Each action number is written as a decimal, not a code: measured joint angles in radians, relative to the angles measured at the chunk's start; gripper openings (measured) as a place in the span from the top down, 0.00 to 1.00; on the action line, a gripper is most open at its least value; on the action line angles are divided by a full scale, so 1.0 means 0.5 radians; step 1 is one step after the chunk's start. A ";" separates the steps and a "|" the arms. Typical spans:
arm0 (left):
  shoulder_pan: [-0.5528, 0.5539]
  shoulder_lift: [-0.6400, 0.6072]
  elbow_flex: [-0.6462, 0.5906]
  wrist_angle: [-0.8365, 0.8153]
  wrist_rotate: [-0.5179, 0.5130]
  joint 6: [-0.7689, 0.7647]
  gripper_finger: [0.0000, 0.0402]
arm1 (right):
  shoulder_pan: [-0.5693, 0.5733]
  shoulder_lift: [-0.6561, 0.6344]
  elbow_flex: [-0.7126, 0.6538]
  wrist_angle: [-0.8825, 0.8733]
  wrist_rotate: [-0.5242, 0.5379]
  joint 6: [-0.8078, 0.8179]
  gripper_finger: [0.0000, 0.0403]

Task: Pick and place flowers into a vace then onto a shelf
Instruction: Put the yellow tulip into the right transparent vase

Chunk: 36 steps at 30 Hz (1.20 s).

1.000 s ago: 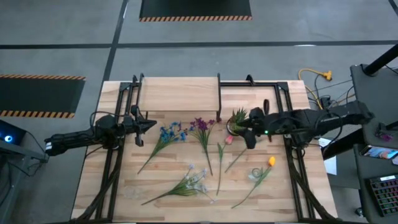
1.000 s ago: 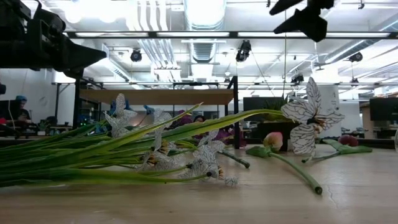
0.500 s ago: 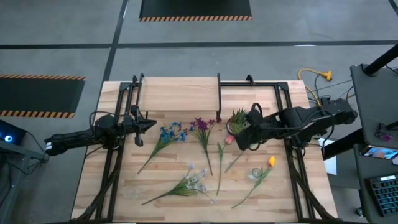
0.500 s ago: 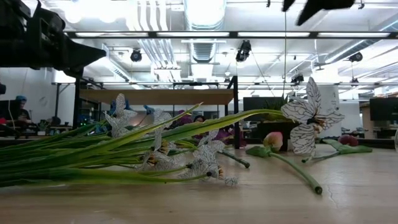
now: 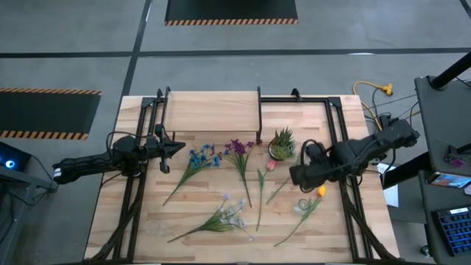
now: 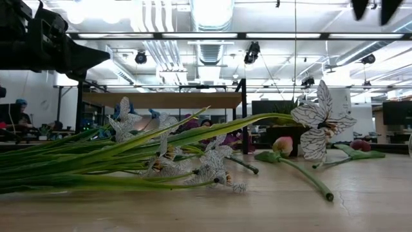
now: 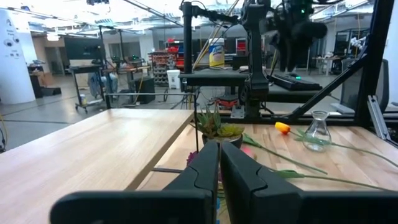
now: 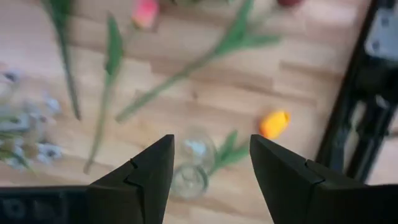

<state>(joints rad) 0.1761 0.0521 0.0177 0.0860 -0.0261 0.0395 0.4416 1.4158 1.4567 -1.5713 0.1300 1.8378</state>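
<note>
The right hand [image 8: 210,168], spread and empty, is held directly above the vase [image 8: 189,163] near the surface's right edge. The orange flower [image 8: 274,124] lies just beside. The left hand [image 7: 219,171], pressed together, waits far off.

I see grey floor [image 5: 309,66] with hazard-striped mats [image 5: 231,10] at 12 and 9 o'clock; ceiling lights [image 6: 212,13] overhead.

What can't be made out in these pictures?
- Right gripper, low view: only its finger tips enter at the top edge; the rest is cut off.
- Glass vase, high view: clear and too small to outline; right wrist view blurs it.
- Left gripper, left wrist view: its shut fingers hide part of the potted plant.
</note>
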 joint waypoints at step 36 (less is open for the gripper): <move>0.000 0.000 -0.015 -0.036 0.000 -0.001 1.00 | 0.544 -0.012 -0.980 0.222 -0.247 1.086 0.57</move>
<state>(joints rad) 0.1761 0.0521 0.0101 0.0680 -0.0261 0.0391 0.7136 1.4099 0.9667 -1.4605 0.0067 2.3806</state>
